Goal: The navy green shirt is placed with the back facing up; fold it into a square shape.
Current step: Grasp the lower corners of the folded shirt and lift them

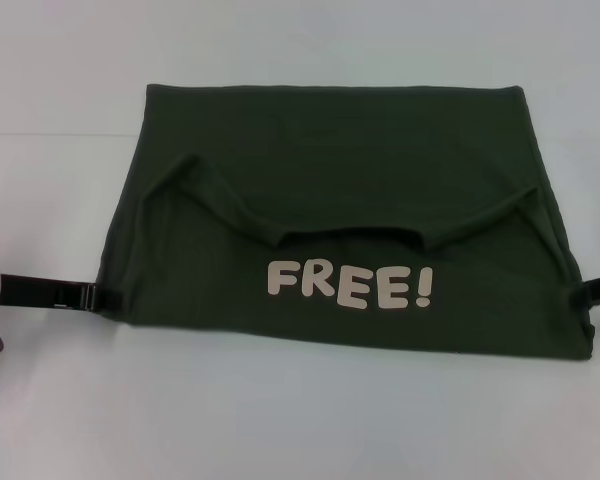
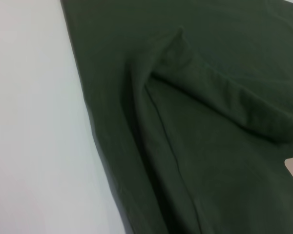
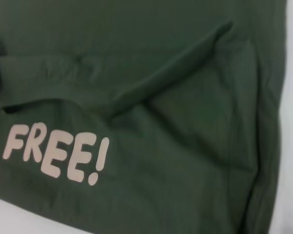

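While it lies folded on the white worktop, the navy green shirt shows pale letters "FREE!".
The left gripper and right gripper touch its near corners; the left is closed on the cloth, but I cannot tell the right one's grip.

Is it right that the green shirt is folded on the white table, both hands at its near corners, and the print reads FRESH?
Not quite: the head view shows the print on the green shirt reads FREE!, not FRESH. The rest stands, with the left hand and the right hand at its near corners.
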`<move>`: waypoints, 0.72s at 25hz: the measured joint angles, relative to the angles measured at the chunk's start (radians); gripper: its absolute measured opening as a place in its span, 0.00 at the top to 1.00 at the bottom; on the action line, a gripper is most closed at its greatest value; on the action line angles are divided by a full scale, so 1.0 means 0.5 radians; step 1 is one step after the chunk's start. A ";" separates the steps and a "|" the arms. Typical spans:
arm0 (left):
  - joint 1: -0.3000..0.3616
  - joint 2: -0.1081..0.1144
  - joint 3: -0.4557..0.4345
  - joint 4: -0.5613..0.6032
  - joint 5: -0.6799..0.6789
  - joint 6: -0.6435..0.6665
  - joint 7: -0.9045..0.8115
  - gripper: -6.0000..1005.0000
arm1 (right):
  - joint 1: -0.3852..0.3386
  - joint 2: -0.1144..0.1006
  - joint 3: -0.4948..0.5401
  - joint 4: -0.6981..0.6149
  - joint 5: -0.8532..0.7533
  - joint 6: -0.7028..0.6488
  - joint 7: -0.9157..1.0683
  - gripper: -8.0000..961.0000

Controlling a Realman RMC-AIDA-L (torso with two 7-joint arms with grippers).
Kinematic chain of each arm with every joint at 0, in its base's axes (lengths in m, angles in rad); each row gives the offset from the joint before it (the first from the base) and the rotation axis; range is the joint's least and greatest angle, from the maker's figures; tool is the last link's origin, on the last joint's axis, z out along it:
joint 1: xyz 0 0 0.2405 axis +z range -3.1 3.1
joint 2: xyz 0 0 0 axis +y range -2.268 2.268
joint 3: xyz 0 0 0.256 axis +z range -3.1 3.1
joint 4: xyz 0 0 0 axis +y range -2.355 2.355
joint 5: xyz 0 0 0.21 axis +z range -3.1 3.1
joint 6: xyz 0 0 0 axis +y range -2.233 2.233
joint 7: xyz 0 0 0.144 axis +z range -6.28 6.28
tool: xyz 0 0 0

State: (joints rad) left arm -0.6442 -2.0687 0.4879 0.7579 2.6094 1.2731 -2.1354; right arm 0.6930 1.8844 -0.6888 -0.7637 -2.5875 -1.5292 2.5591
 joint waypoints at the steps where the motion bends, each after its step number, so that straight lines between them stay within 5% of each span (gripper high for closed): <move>1: 0.000 0.003 0.000 0.001 0.000 0.000 0.000 0.99 | 0.001 0.012 -0.014 0.013 -0.001 0.022 0.000 0.08; 9: -0.004 0.005 0.000 0.003 0.000 0.000 0.000 0.98 | 0.023 0.079 -0.074 0.071 -0.005 0.090 -0.020 0.08; 18: -0.006 0.005 0.000 0.003 0.000 0.002 -0.001 0.98 | 0.009 0.078 -0.101 0.076 -0.023 0.128 -0.025 0.08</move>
State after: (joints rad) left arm -0.6473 -2.0662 0.4878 0.7593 2.6093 1.2741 -2.1361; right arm 0.6975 1.9235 -0.7393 -0.7257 -2.5990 -1.4654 2.5464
